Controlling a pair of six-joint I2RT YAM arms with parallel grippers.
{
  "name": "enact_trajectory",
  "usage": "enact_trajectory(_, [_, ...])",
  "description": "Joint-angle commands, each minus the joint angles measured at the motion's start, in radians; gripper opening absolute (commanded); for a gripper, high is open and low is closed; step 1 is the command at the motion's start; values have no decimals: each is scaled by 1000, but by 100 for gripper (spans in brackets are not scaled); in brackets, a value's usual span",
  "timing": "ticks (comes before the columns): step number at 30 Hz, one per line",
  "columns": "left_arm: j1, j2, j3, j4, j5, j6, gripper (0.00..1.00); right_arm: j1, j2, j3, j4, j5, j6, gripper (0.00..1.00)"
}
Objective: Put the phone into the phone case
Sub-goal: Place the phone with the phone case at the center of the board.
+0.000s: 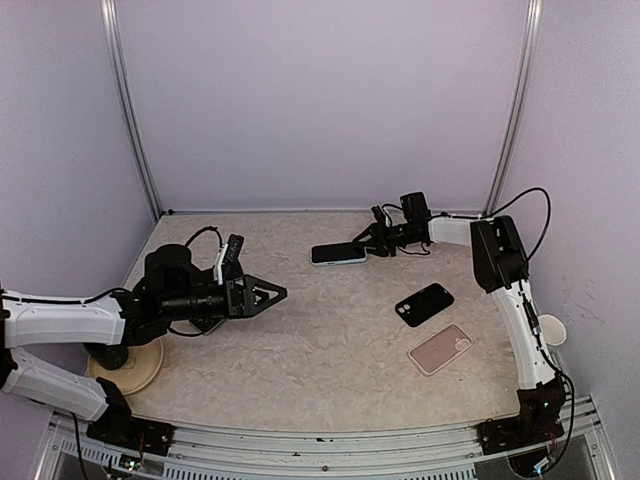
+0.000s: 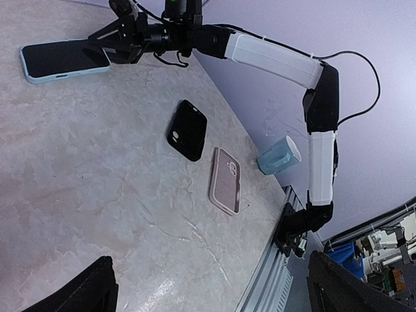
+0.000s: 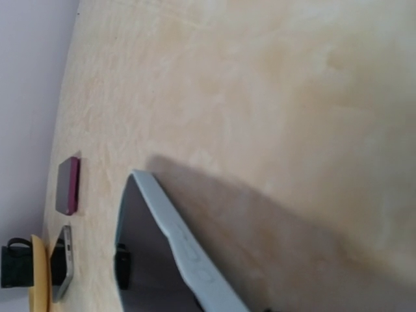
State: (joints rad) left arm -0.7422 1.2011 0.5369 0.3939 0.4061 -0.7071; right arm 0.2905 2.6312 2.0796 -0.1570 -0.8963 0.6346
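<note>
Phone (image 1: 338, 254) on marbled tabletop (image 1: 300, 350), lilac walls (image 1: 320, 100)

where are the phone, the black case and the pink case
phone (image 1: 338, 254), top view, middle of its dark screen
black case (image 1: 424, 304), top view, centre of its flat face
pink case (image 1: 440, 349), top view, centre of its flat face

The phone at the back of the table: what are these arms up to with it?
The right arm is stretched to the far side of the table, the right gripper at one end of the phone. Whether it grips the phone I cannot tell. A black case and a pink case lie nearer the front, untouched. The left gripper hangs open, holding nothing.
</note>
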Motion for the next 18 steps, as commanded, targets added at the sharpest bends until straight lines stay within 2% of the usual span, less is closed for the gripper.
enact_trajectory(1, [-6, 6, -15, 44, -4, -3, 99, -14, -19, 28, -39, 37, -37, 35])
enact_trajectory(18, [-6, 17, -30, 69, 1, -7, 99, -27, -72, 11, -91, 103, -88, 44])
